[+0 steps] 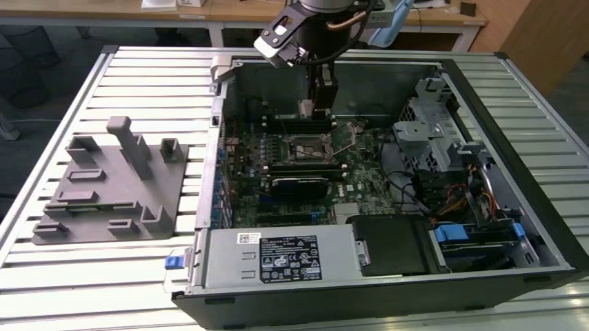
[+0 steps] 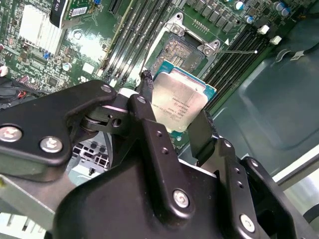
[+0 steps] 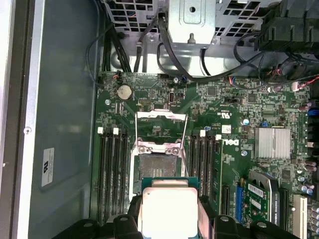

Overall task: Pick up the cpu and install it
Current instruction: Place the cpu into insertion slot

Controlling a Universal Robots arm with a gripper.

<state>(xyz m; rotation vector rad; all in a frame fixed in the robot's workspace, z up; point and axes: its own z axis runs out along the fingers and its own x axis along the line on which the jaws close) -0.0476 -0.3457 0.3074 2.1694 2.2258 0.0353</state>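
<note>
I had the arm (image 1: 311, 31) reaching down into the open computer case (image 1: 552, 227), which lay on its side on the slatted bench (image 1: 55, 276). The jaws were pinching the cpu (image 2: 182, 102) by two opposite edges. I judged that this grip left its silver lid facing up and its underside free to meet the contacts. In both wrist views the chip hung above the motherboard (image 3: 229, 164), close to the cpu socket (image 3: 158, 167) but not in it. In the first wrist view it overlapped only the socket's near edge, so I took it as unseated and the install as unfinished. The socket stood ready for it: its metal load plate (image 3: 160, 130) was swung up and back, and the contact field beneath was bare. The memory slots (image 3: 110, 169) ran along both sides of the socket and left little room for the jaws, which I thought explained the narrow edge grip. In the exterior view the grey fixture block (image 1: 110, 186) sat on the bench, close beside the case on that view's left.
</note>
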